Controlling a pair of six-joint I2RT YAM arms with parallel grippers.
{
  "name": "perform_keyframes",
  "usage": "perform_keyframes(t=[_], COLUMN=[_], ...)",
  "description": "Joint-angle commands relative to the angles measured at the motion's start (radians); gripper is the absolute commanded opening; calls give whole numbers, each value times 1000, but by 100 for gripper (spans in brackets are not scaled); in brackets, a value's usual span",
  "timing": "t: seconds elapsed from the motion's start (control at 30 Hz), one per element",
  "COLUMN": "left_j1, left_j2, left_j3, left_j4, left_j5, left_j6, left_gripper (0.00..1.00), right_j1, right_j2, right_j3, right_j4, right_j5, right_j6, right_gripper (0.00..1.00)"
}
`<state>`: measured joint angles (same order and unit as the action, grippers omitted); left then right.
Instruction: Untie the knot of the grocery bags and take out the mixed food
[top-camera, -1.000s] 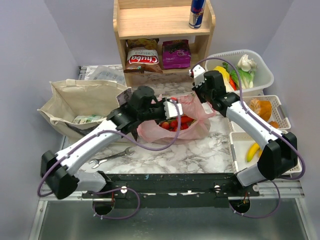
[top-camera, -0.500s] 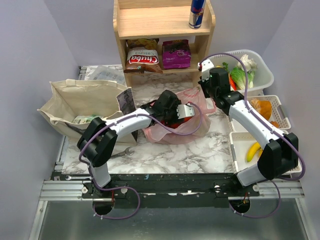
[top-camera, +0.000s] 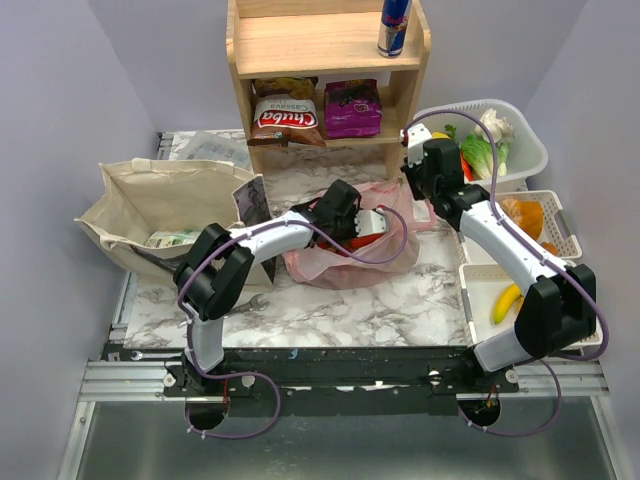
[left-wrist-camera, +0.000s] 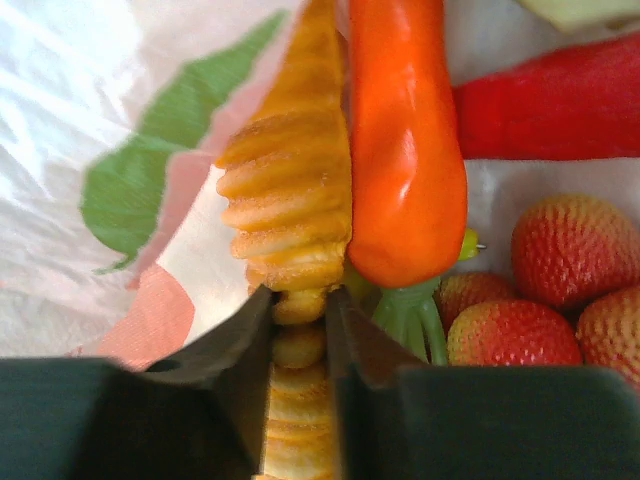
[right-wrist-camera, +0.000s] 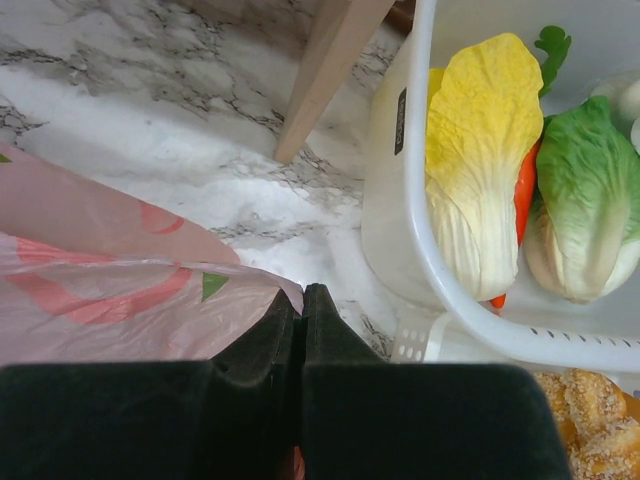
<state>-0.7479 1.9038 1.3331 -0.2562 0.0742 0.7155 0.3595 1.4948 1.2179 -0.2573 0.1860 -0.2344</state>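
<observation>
Reaching into the open mouth of the pink bag, our left gripper had its fingers drawn in to a narrow gap, pressed on both sides of a ridged piece of bread. Inside the bag, a smooth orange carrot lay touching the bread, with strawberries beside it and a red pepper further in. The bag itself lay slumped on the marble table. At the bag's far right corner we saw our right gripper with its fingers pressed tight together, the pink film's edge running in between them. Left of the bag stood the beige canvas tote, gaping open. Right of the bag and behind it sat a white basket holding a yellow cabbage and a green lettuce. Behind the bag rose a wooden shelf with a Chuba chip bag low and a drink can on top.
</observation>
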Motion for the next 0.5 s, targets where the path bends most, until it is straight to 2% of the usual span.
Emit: perform_keyframes(t=[0.0, 0.07, 0.23, 0.37, 0.47], left_j1=[-5, -4, -10, -6, 31], left_j2=[-103, -197, -441, -533, -605], left_j3=[-51, -98, -213, -239, -268], left_j4=[-124, -132, -130, -143, -131], left_j5=[107, 185, 328, 318, 456], left_j6=[-29, -39, -47, -66, -77], left_gripper=[7, 0, 0, 0, 0], right_j1=[-13, -14, -16, -16, -15], right_j2=[-11, -27, -79, -135, -160], right_j3=[-9, -7, -12, -51, -66], right_j4=[-38, -66, -151, -185, -205], right_j5=[-23, -32, -79, -150, -179], right_j6=[-1, -1, 32, 51, 65], right_gripper=[1, 1, 1, 1, 1])
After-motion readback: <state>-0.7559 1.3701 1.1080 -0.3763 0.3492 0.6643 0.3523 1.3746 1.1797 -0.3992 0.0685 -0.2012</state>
